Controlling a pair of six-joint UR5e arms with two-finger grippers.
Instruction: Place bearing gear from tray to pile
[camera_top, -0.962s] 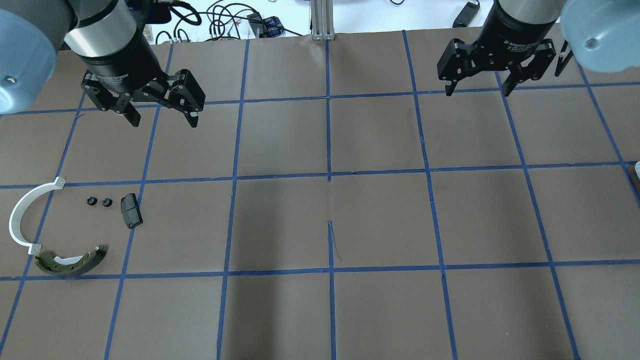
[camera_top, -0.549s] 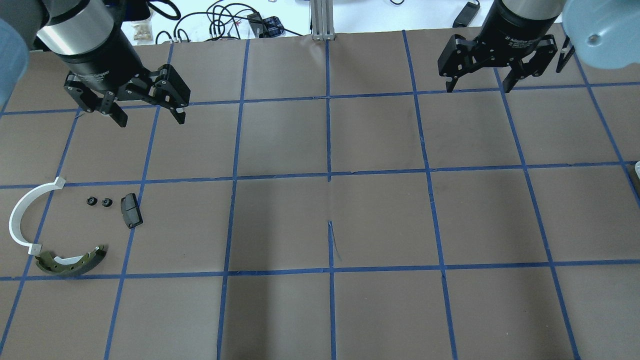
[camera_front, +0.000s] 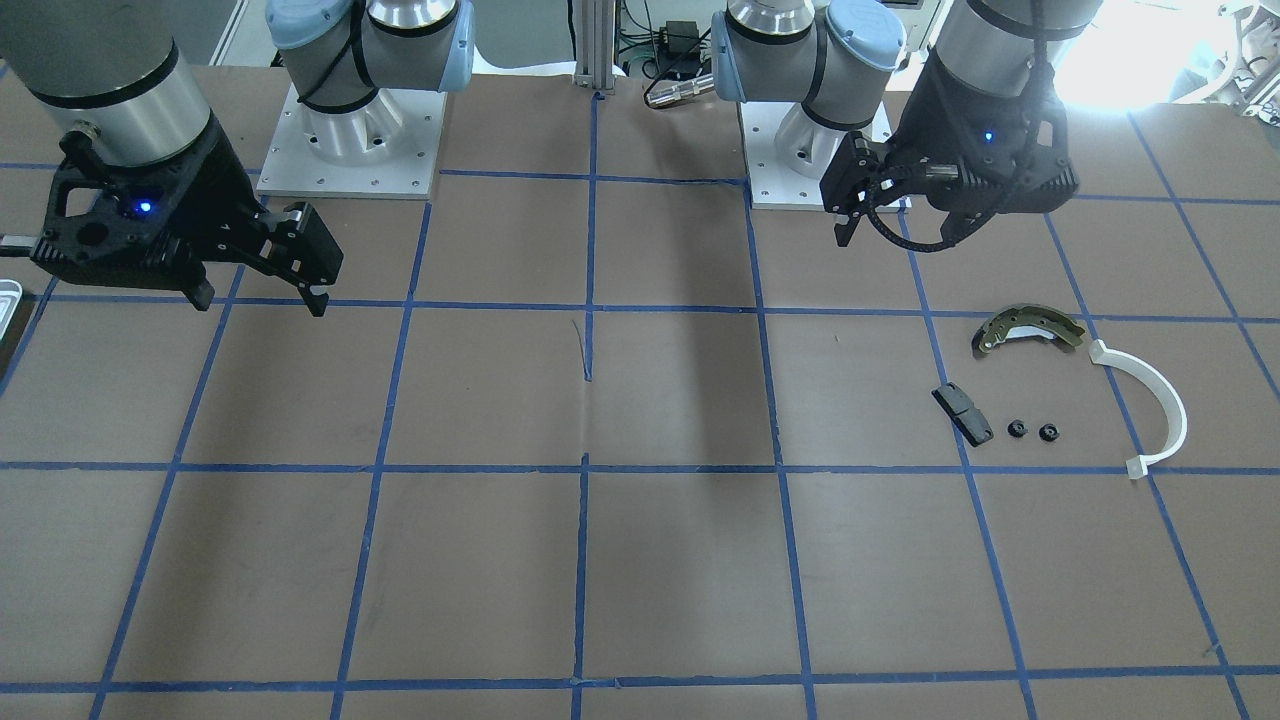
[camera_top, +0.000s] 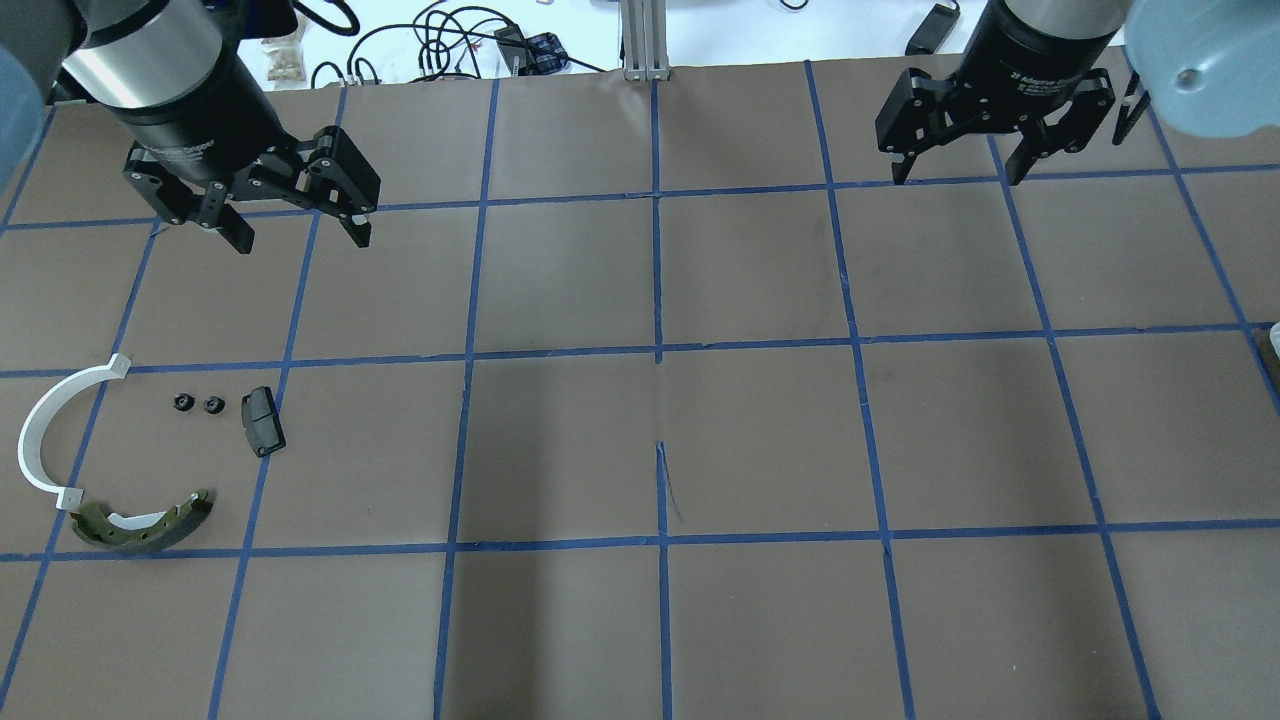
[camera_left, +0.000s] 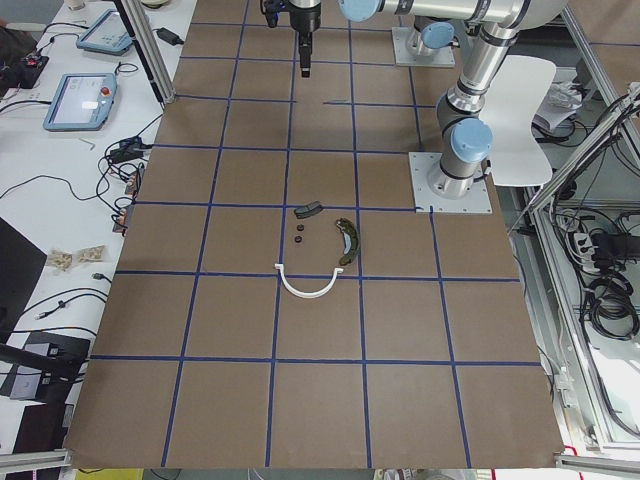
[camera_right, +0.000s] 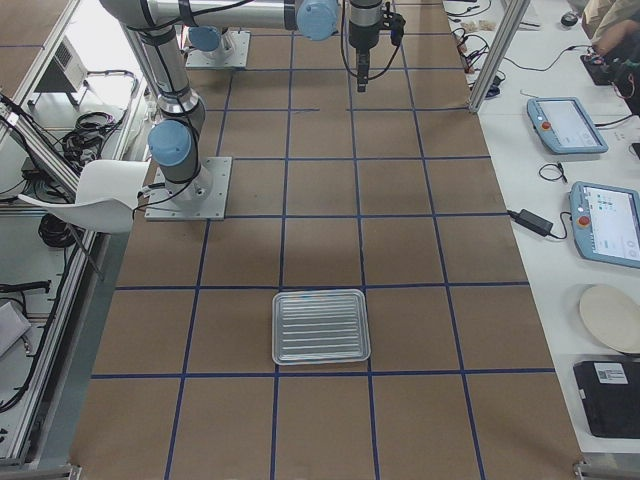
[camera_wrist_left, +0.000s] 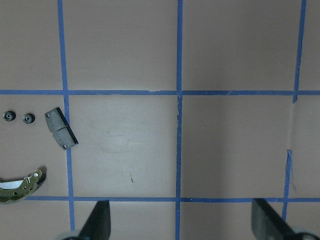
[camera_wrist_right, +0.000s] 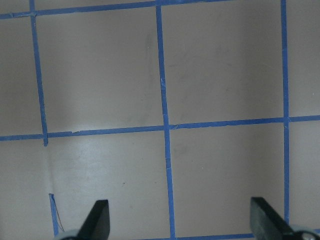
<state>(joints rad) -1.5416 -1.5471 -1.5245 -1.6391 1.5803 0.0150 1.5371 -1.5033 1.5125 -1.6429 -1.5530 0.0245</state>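
Two small black bearing gears (camera_top: 181, 403) (camera_top: 213, 404) lie on the table in the pile, beside the black pad (camera_top: 262, 421), the white arc (camera_top: 40, 430) and the olive brake shoe (camera_top: 145, 522). The left wrist view shows the gears (camera_wrist_left: 8, 116), the pad (camera_wrist_left: 61, 129) and the shoe (camera_wrist_left: 20, 181). The silvery tray (camera_right: 320, 326) sits at the table's right end and looks empty. My left gripper (camera_top: 300, 238) is open and empty, high and beyond the pile. My right gripper (camera_top: 956, 178) is open and empty at the far right.
Brown table cover with a blue tape grid (camera_top: 657, 352). Cables and an aluminium post (camera_top: 640, 40) lie past the far edge. Both arm bases (camera_front: 350, 130) stand on the robot's side.
My left gripper has moved a little to the left and away from the pile, still open. My right gripper has not moved. The parts have not moved.
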